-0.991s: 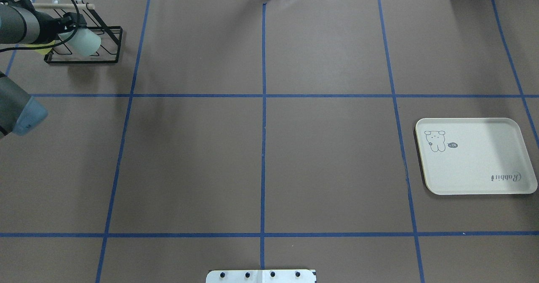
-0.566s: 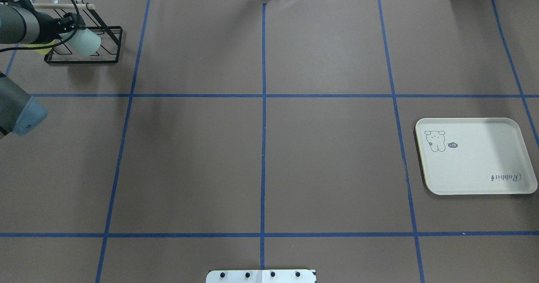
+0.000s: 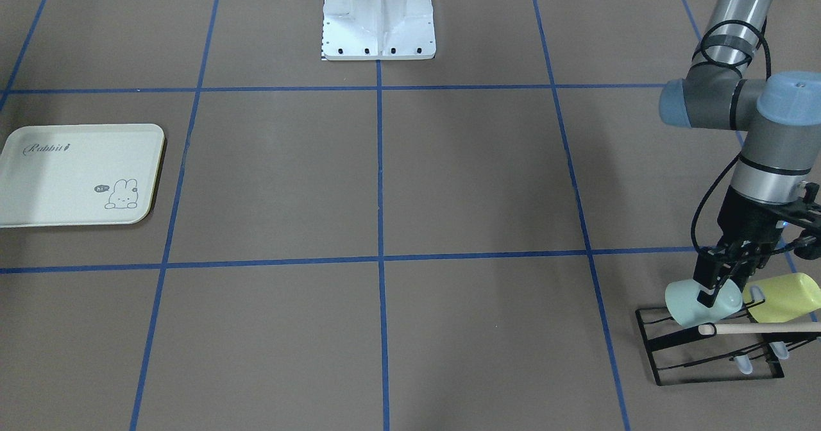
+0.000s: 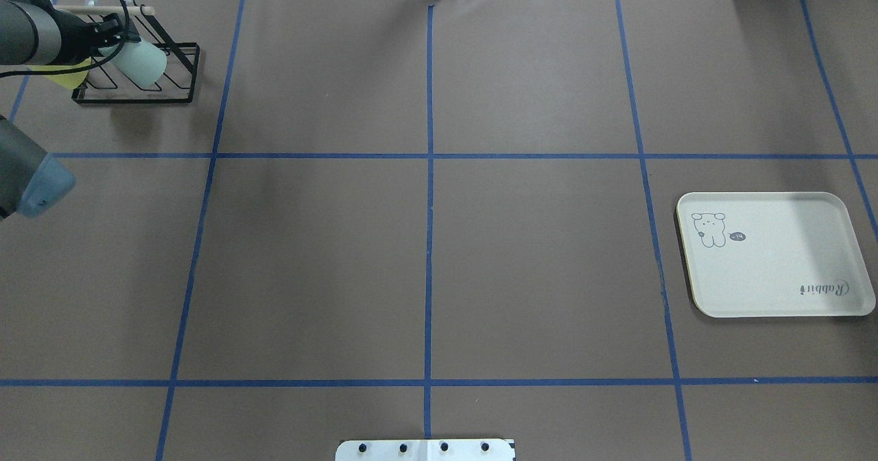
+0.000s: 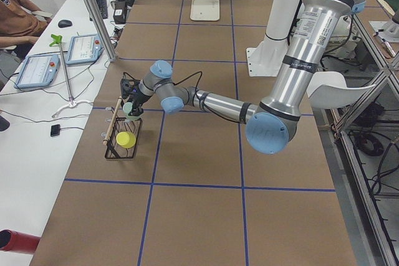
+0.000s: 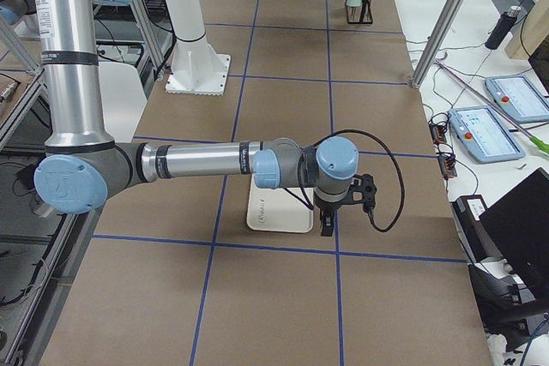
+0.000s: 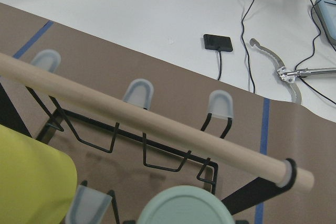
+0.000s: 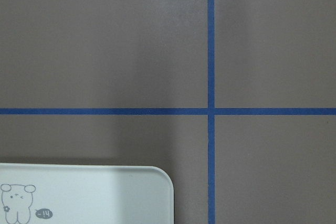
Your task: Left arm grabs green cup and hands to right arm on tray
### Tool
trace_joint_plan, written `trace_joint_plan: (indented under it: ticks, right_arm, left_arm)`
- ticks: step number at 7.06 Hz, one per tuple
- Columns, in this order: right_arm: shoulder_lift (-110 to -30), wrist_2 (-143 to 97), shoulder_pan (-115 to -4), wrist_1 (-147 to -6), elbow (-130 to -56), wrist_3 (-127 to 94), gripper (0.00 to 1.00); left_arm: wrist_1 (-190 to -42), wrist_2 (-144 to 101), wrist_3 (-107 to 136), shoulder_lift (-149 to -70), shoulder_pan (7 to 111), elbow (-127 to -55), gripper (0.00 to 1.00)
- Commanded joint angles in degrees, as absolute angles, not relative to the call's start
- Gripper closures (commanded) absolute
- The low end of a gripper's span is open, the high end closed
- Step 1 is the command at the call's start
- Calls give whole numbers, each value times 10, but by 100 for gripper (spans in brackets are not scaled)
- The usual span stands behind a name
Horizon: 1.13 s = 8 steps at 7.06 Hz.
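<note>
Left end effector (image 3: 713,292) — with green cup (image 4: 143,63) — has edged farther from the robot.

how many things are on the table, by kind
cups: 2 (green cup, yellow cup)
rack: 1
tray: 1
total: 4

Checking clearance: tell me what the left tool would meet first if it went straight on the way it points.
The left tool grips the green cup; straight ahead, the wrist view shows the wooden rod crossing beyond it, so probably that, though depth is unclear.
</note>
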<state>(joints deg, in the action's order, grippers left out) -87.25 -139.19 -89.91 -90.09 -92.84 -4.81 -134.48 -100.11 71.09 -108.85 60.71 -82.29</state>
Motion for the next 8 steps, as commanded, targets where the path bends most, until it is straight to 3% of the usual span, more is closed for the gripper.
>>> trace_joint_plan:
  ticks: [1, 6, 8]
  right_arm:
    - [-873, -1392, -899, -901, -929, -48, 0]
    - [-874, -1391, -899, -901, -930, -48, 0]
    - [-870, -1390, -899, -889, -949, -48, 0]
  left_arm:
    - [-1342, -1007, 707, -1083, 627, -836, 92]
    - [-1165, -1006, 633, -1058, 650, -1003, 95]
    - [-1113, -1007, 642, -1074, 649, -1036, 95]
